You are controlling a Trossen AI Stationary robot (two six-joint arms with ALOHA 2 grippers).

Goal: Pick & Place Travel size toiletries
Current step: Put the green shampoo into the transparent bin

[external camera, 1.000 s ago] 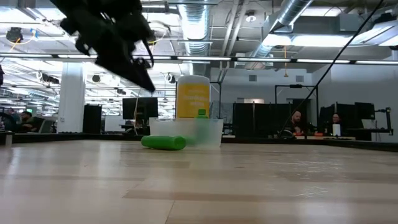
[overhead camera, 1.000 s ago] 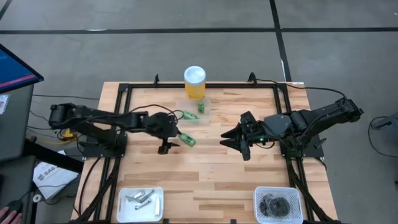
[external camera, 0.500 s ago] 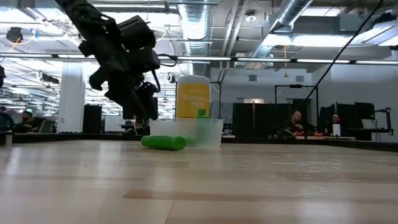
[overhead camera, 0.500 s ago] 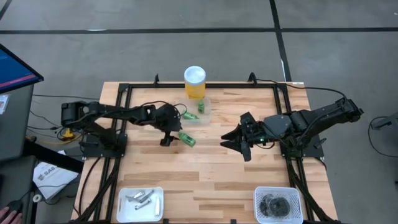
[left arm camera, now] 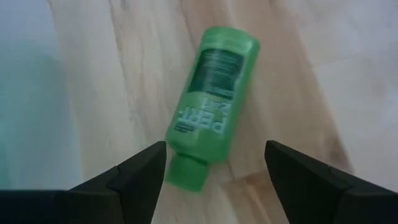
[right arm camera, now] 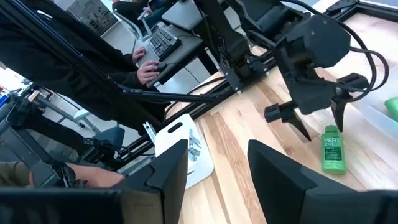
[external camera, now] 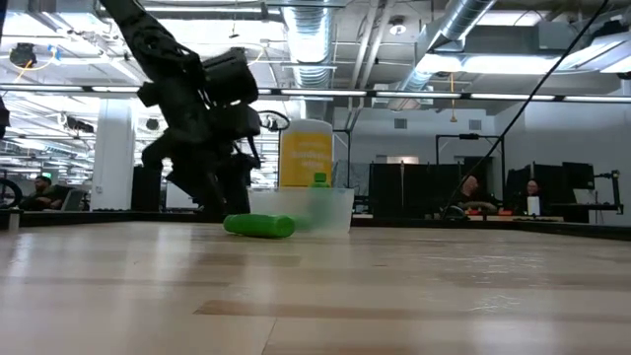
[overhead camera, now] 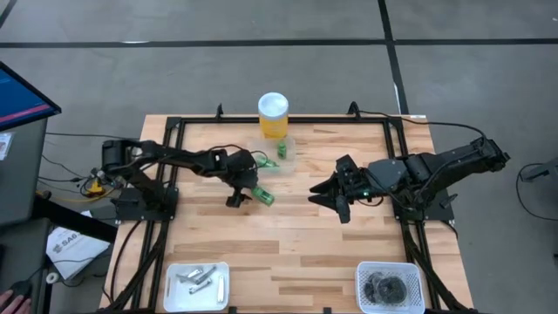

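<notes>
A small green tube (overhead camera: 263, 195) lies on its side on the wooden table (overhead camera: 288, 244), also seen in the left wrist view (left arm camera: 214, 93) and the low view (external camera: 258, 226). My left gripper (overhead camera: 239, 192) is open and low over the table just left of it. Its fingers (left arm camera: 143, 174) stand on either side of the tube's cap end (left arm camera: 186, 175), without touching it. More green tubes (overhead camera: 281, 150) lie in a clear tray (overhead camera: 291, 160) in front of the yellow cylinder (overhead camera: 273, 115). My right gripper (overhead camera: 324, 202) hangs open above the table's right half.
A white tray (overhead camera: 221, 281) with silvery pieces sits at the near left. A white basket (overhead camera: 390, 269) with dark round pieces sits at the near right. A black frame (overhead camera: 174, 131) borders the table. A person's hand (right arm camera: 146, 71) rests on a keyboard beyond the table.
My left gripper has come down from well above the table and swung toward the lying green tube, turning as it went. It now stands low beside the tube's cap end. The tube has not moved.
</notes>
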